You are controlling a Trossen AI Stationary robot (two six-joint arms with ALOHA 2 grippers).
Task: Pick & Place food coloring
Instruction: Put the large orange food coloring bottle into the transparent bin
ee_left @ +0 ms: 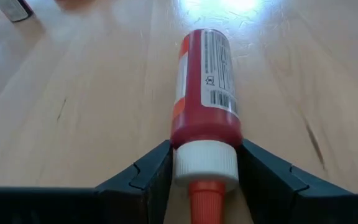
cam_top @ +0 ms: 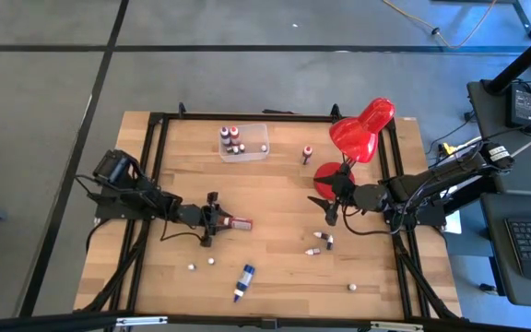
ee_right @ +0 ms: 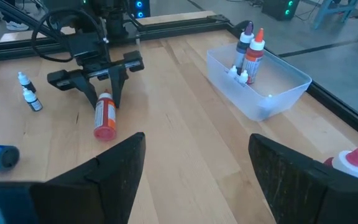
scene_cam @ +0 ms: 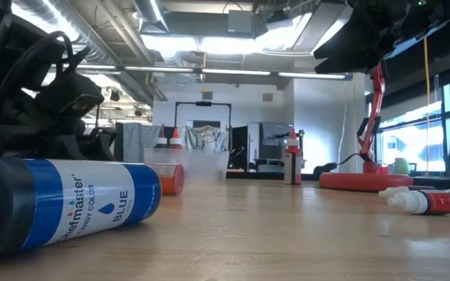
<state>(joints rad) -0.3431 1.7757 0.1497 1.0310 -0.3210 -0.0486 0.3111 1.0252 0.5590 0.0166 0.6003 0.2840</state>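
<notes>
A red food coloring bottle (ee_left: pixel 205 81) with a white cap lies on its side on the wood table, also seen in the high view (cam_top: pixel 240 223). My left gripper (cam_top: pixel 212 221) is at its cap end and shut on it. My right gripper (cam_top: pixel 331 214) hangs open by the red lamp's base, touching nothing; its fingers frame the right wrist view (ee_right: pixel 194 168). A longer blue bottle (cam_top: pixel 244 281) lies near the near edge. Several tiny bottles lie scattered (cam_top: pixel 321 240). One bottle stands upright (cam_top: pixel 308 153). The clear box (cam_top: pixel 243 144) holds a few upright bottles. My left gripper pinches the red bottle's white cap (ee_left: pixel 205 163) between its two fingers (ee_left: pixel 157 177), one on each side. The fingers come slanting down from the table's left, along the bottle's length. The bottle lies on its side with its body on the table (ee_left: pixel 73 93).
The red desk lamp (cam_top: pixel 361 129) stands at the right, and its round base (cam_top: pixel 330 175) is just beyond my right gripper. A black frame (cam_top: pixel 275 116) rims the table. Bare wood lies between the two grippers (cam_top: pixel 275 198).
</notes>
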